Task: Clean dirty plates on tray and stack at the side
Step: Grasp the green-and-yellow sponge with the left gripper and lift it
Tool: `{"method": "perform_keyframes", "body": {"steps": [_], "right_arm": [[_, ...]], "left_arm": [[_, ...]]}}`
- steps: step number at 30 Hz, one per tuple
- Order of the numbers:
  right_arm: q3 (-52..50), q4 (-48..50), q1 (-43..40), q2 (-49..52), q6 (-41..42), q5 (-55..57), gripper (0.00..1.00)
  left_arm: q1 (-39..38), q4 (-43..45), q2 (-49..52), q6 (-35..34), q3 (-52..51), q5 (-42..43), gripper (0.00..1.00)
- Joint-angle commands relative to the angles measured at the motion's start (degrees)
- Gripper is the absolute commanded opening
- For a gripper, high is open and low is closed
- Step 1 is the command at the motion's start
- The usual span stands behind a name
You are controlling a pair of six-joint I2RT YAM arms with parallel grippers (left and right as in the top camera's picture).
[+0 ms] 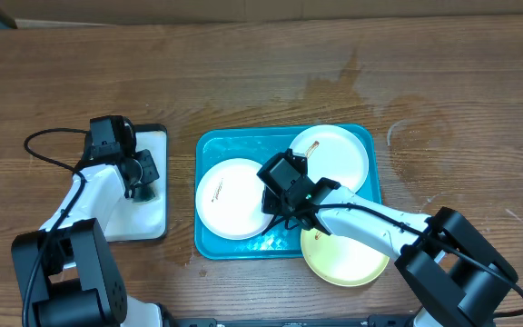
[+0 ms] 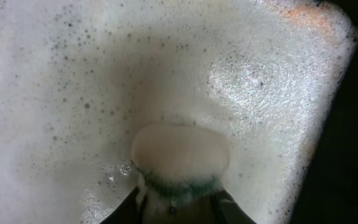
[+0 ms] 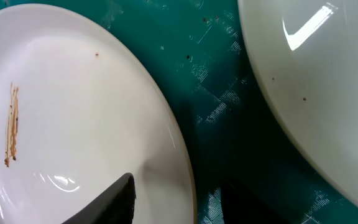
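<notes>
Nearest you, the pale yellow-green plate (image 1: 348, 259) lies over the near right corner of the turquoise tray (image 1: 221, 145), part of it past the rim and above the worktop (image 1: 243, 73). Just beyond it your right gripper (image 1: 289, 209) hangs low inside the tray. Its fingers (image 3: 120, 196) are spread apart and grasping nothing, and the one you can see sits over the right rim of the brown-streaked white plate (image 1: 225, 200), with bare tray floor beside it. Level with that on your left, the left gripper (image 2: 178, 211) is down in the small black-rimmed tray (image 1: 148, 218), which is full of white foam. A foam-covered pad with a green edge (image 2: 179, 155) sits between its fingers, though you cannot tell whether they are clenched on it. Farthest off, the second white plate (image 1: 339, 154) rests in the tray's far right corner.
</notes>
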Motion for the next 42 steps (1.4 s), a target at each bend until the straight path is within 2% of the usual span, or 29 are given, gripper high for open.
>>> {"method": "perform_keyframes", "body": {"steps": [1, 2, 3, 6, 10, 15, 20, 23, 30, 31, 32, 33, 35, 36, 40, 42], "right_arm": [[0.11, -0.09, -0.33, 0.39, -0.24, 0.37, 0.5], [0.11, -0.09, -0.33, 0.39, -0.24, 0.37, 0.52], [0.11, -0.09, -0.33, 0.39, -0.26, 0.39, 0.52], [0.09, -0.11, -0.33, 0.39, -0.26, 0.5, 0.53], [-0.09, -0.35, -0.33, 0.39, -0.22, 1.01, 0.52], [-0.09, -1.01, -0.33, 0.39, -0.2, 0.96, 0.37], [-0.09, -1.46, -0.33, 0.39, -0.2, 0.96, 0.31], [-0.09, -1.55, -0.33, 0.39, -0.2, 0.96, 0.24], [0.02, -1.09, -1.05, 0.39, -0.2, 0.98, 0.31], [0.02, -0.96, -1.09, 0.39, -0.22, 0.98, 0.4], [0.02, -0.79, -1.07, 0.39, -0.22, 0.98, 0.41], [0.02, -0.59, -1.07, 0.39, -0.24, 0.98, 0.39], [0.02, -0.22, -1.07, 0.39, -0.22, 0.98, 0.24], [0.02, 0.0, -1.07, 0.39, -0.22, 1.01, 0.22], [0.02, 0.31, -1.07, 0.39, -0.24, 0.98, 0.21], [0.02, -0.57, -1.07, 0.39, -0.22, 0.98, 0.27]], "left_arm": [[0.22, 1.25, 0.52, -0.35, -0.33, 0.11, 0.37], [0.22, 1.25, 0.5, -0.35, -0.11, 0.13, 0.51], [0.22, 0.96, 0.5, -0.37, 0.24, 0.28, 0.59], [0.22, -1.79, 0.5, -0.37, 1.42, 0.7, 0.7], [0.22, -5.77, 0.5, -0.37, 1.64, 0.7, 0.69], [0.22, -10.19, 0.5, -0.37, 1.44, 0.7, 0.68], [0.22, -9.51, 0.52, -0.35, 0.9, 0.52, 0.69], [0.22, -9.22, 0.5, -0.37, 0.9, 0.52, 0.69], [0.22, -9.05, 0.52, -0.37, 0.9, 0.48, 0.7], [0.22, -9.05, 0.52, -0.37, 0.9, 0.48, 0.7], [0.22, -9.05, 0.52, -0.37, 0.9, 0.5, 0.7], [0.22, -9.05, 0.5, -0.37, 0.9, 0.5, 0.7], [0.22, -9.05, 0.52, -0.37, 0.9, 0.5, 0.7], [0.22, -9.05, 0.52, -0.37, 0.9, 0.5, 0.7], [0.22, -9.22, 0.52, -0.35, 0.9, 0.48, 0.71], [0.22, -9.33, 0.52, -0.37, 0.9, 0.48, 0.7]]}}
